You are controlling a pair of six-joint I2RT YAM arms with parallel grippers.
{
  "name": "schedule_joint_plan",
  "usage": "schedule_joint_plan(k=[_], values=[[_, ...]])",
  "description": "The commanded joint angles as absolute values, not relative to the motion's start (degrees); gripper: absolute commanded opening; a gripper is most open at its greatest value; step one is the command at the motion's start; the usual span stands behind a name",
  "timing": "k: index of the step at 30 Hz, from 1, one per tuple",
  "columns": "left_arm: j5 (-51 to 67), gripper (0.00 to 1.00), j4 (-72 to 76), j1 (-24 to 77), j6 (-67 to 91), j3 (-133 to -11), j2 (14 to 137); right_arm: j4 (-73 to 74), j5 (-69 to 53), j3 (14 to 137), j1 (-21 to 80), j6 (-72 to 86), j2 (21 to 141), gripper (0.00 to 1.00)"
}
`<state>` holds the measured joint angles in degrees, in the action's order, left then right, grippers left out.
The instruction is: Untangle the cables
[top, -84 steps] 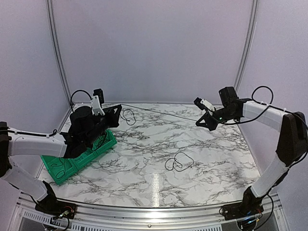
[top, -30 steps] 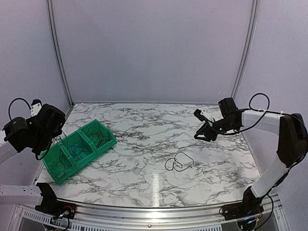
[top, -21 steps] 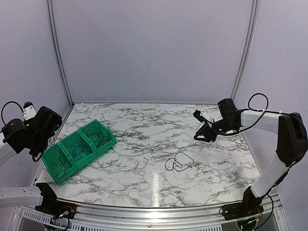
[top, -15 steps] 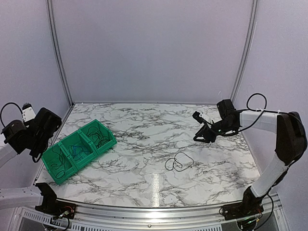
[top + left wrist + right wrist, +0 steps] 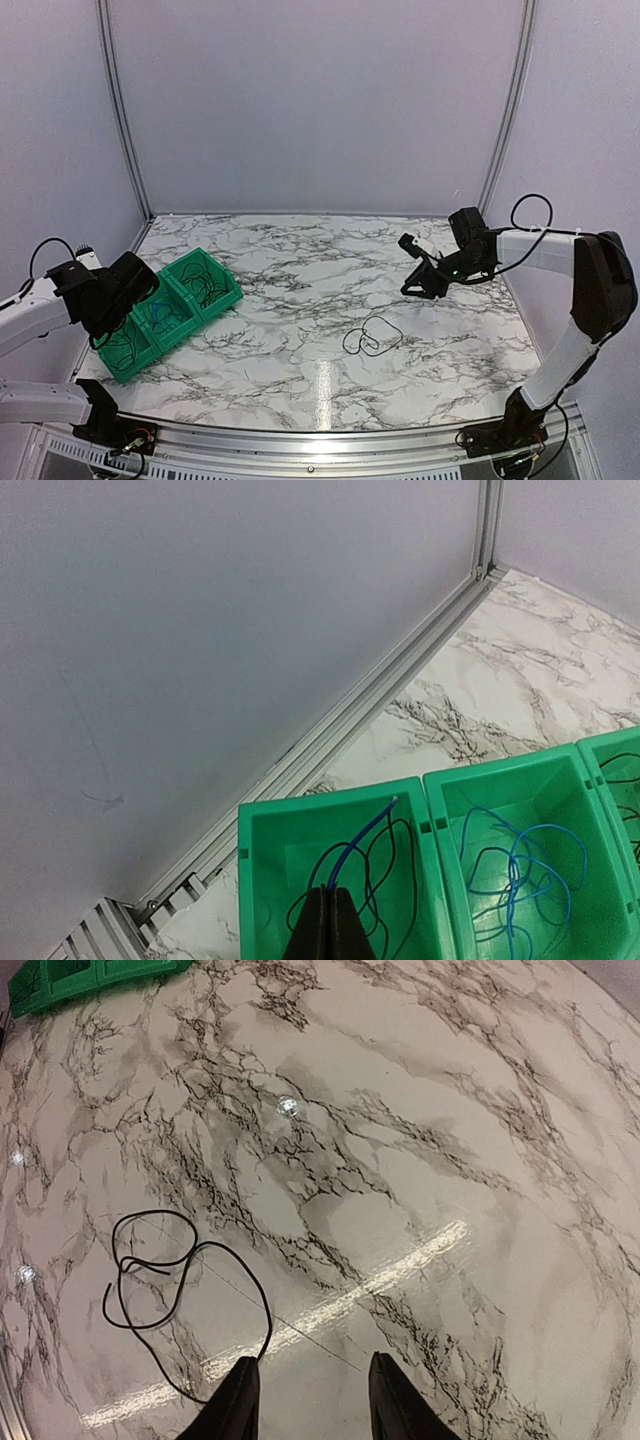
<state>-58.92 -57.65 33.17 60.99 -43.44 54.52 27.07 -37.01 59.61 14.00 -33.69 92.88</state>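
Observation:
The cables are thin wires. My left gripper [image 5: 118,318] hangs over the green bin's [image 5: 185,328] near-left compartment, shut on a blue cable [image 5: 360,845] that rises from its tips to the compartment's far corner. Black cables [image 5: 400,880] loop under it in that compartment. The middle compartment holds blue cables [image 5: 520,865]. One black cable [image 5: 372,336] lies looped on the marble table. My right gripper [image 5: 410,288] hovers to the right of and beyond it, open and empty. In the right wrist view that cable [image 5: 266,1312] passes behind my left fingertip [image 5: 235,1405].
The green bin [image 5: 330,800] sits close to the left wall and its metal rail [image 5: 400,670]. A corner of the bin [image 5: 90,980] shows at the top left of the right wrist view. Walls enclose the table on three sides.
My left arm has swung left and down over the bin's near-left compartment. My right gripper has drifted slightly down. The looped black cable has not moved.

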Motion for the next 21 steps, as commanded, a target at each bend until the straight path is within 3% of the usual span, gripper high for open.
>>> schedule_joint_plan(k=[1,10,21], values=[[-55.24,0.00,-56.25,32.65,65.89,-41.08,56.51,27.92,-37.97,60.10,14.65,-34.71,93.72,0.38],[-51.52,0.00,-51.81,32.37,70.03,-36.83,60.42,28.61,-38.06,60.27,15.03,-35.01,94.17,0.38],[-46.55,0.00,-38.80,28.54,64.12,-30.04,64.53,28.96,-38.06,60.29,15.20,-35.41,94.48,0.38]])
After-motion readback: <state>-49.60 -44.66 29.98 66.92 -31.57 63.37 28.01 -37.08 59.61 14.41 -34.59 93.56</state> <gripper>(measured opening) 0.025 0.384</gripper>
